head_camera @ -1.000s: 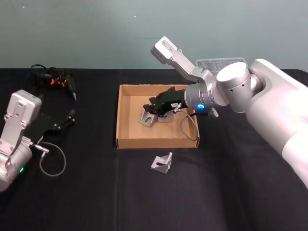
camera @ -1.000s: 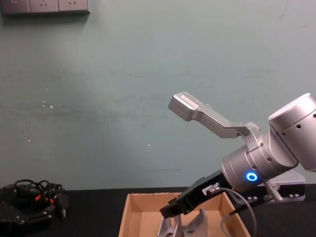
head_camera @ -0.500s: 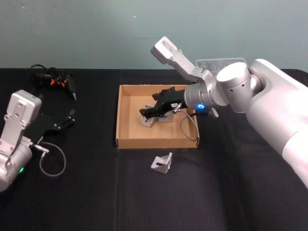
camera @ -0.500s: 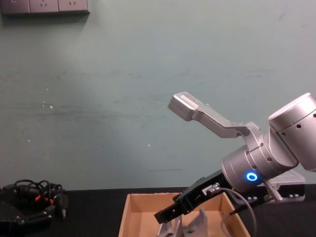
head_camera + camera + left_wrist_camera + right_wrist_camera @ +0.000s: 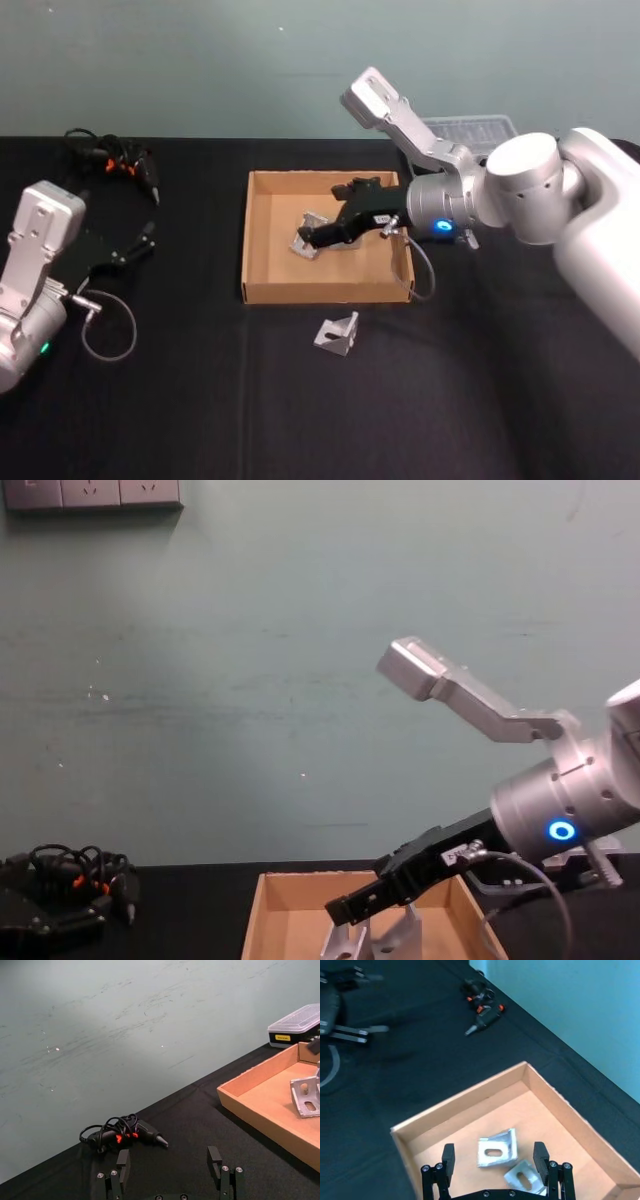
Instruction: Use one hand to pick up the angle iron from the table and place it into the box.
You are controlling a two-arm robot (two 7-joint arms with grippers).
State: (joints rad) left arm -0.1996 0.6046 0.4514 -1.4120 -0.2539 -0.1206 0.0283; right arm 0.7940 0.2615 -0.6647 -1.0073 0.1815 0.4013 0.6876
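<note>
One silver angle iron [image 5: 337, 334] lies on the black table [image 5: 200, 400] just in front of the tan box [image 5: 325, 295]. Two more angle irons [image 5: 496, 1147] [image 5: 522, 1178] rest on the box floor, one of them also in the head view [image 5: 304, 247]. My right gripper [image 5: 318, 235] hovers over them inside the box's outline, open and holding nothing; the right wrist view shows its fingers [image 5: 448, 1156] spread above the irons. The chest view has this gripper [image 5: 345, 910] just above the box [image 5: 300, 885]. My left gripper [image 5: 140, 245] is parked at the table's left, open.
A black tool with a bundle of cables [image 5: 110, 162] lies at the back left. A black plastic case with a clear lid [image 5: 295, 1025] stands behind the box at the back right. A grey cable loop [image 5: 108, 335] hangs by the left arm.
My right arm has drawn back to the right and lifted a little, its gripper now higher over the box. The angle irons stay on the box floor. The left arm is still.
</note>
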